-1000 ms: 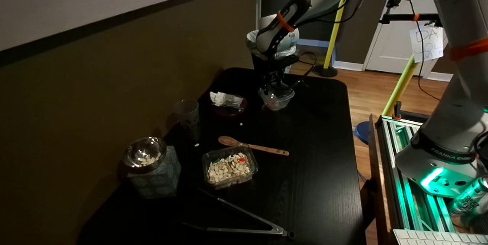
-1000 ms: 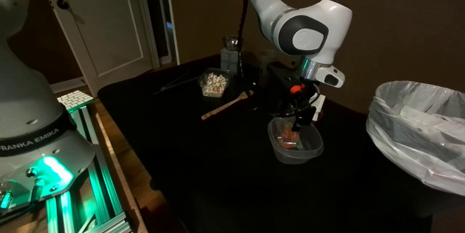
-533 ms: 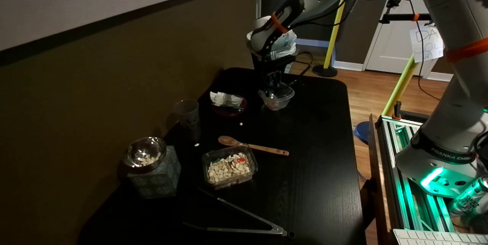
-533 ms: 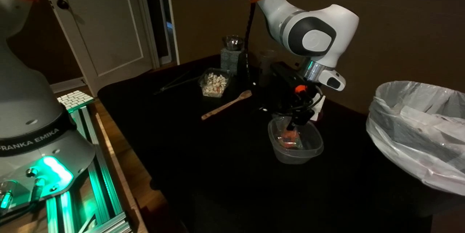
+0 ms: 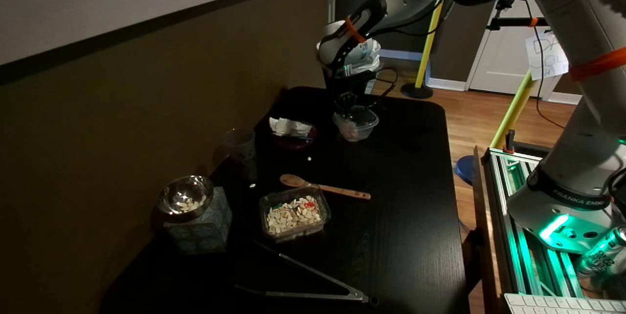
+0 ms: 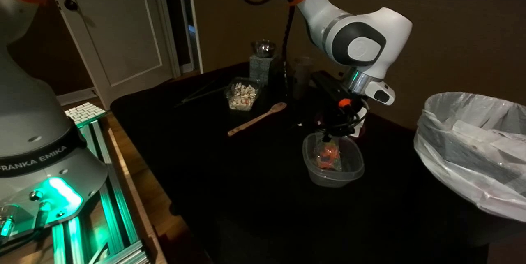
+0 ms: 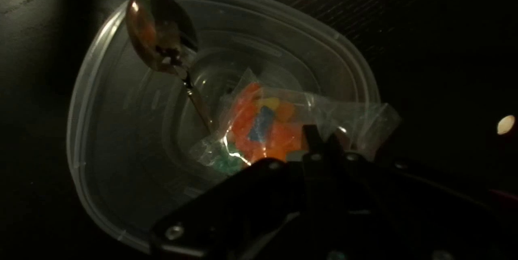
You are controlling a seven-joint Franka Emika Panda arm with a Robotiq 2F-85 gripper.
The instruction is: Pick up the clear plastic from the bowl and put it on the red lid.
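Observation:
The clear plastic (image 7: pixel 279 130) is a see-through bag with orange, red, blue, yellow and green pieces inside. It lies partly in the bowl (image 7: pixel 101 90), a clear rounded plastic container, also visible in an exterior view (image 6: pixel 333 181). My gripper (image 7: pixel 322 134) is shut on the bag's upper part, and a loose corner sticks out past the fingertips. In an exterior view the gripper (image 6: pixel 327 137) is dark and sits at the bowl's rim, above the bag (image 6: pixel 327 157). The red lid (image 5: pixel 289 144) lies beside the bowl toward the wall, with crumpled white paper on it.
A shiny spoon (image 7: pixel 162 29) leans in the bowl. A lined bin (image 6: pixel 472 153) stands past the table end. A wooden spoon (image 5: pixel 342 190), a tray of tan bits (image 5: pixel 293 214), a cup (image 5: pixel 240 145), tongs (image 5: pixel 313 297) and a metal bowl on a box (image 5: pixel 195 231) are farther along.
The fingers were apart inside the bowl and have shut on the bag. The gripper has stayed in about the same place. The bowl has moved slightly.

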